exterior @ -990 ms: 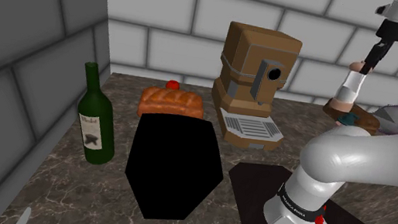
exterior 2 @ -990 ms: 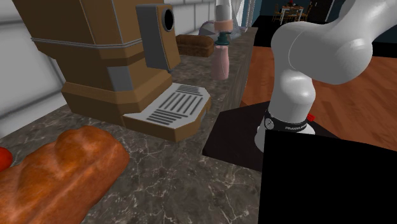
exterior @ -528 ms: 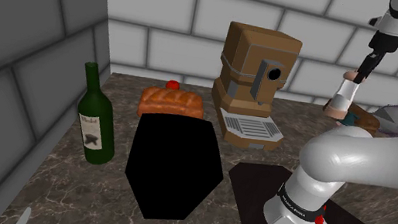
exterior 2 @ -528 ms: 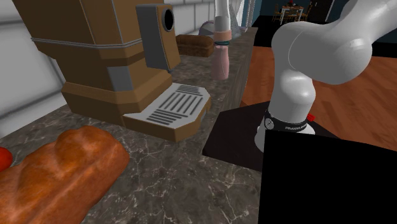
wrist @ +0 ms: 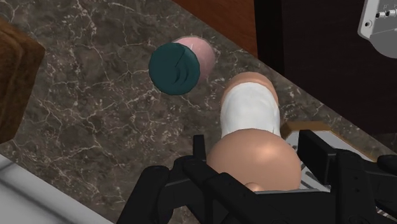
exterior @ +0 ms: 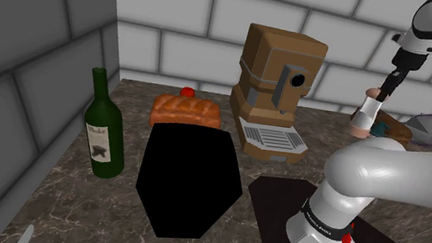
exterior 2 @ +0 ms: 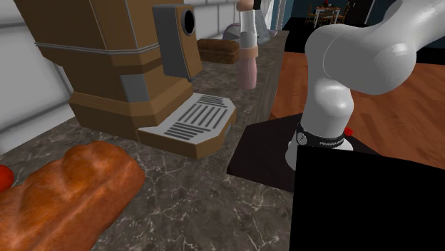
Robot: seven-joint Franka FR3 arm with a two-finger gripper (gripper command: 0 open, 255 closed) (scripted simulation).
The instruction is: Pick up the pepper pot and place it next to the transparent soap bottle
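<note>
The black gripper (exterior: 386, 85) pinches the pepper pot (exterior: 366, 114) by its rounded tan top, one finger (wrist: 197, 151) pressed on each side of it. In the wrist view the pot (wrist: 251, 113) hangs straight down from the hand, a white band round its middle and a tan foot below. Just beside that foot stands the soap bottle (wrist: 186, 62), pink with a dark teal cap, on the dark marbled counter (wrist: 95, 127). The two look close but not touching. From the shoulder view the pot leans a little and appears to hang clear of the counter, though its foot is too near the things behind it to be sure. In the second exterior view the pot (exterior 2: 247, 21) lies directly above the bottle's pink body (exterior 2: 247, 70) and covers its cap. A low brown box (exterior 2: 217, 50) sits behind them. The brown coffee machine (exterior: 278, 86) stands well apart from the pot, toward the shoulder view's left, against the white block wall. Farther left lie a bread loaf (exterior: 183, 110) and a green wine bottle (exterior: 104, 128). A flat black area (exterior: 188, 181) sits in front of the loaf. The arm's white base (exterior: 323, 235) rises from its dark stand at the lower right.
</note>
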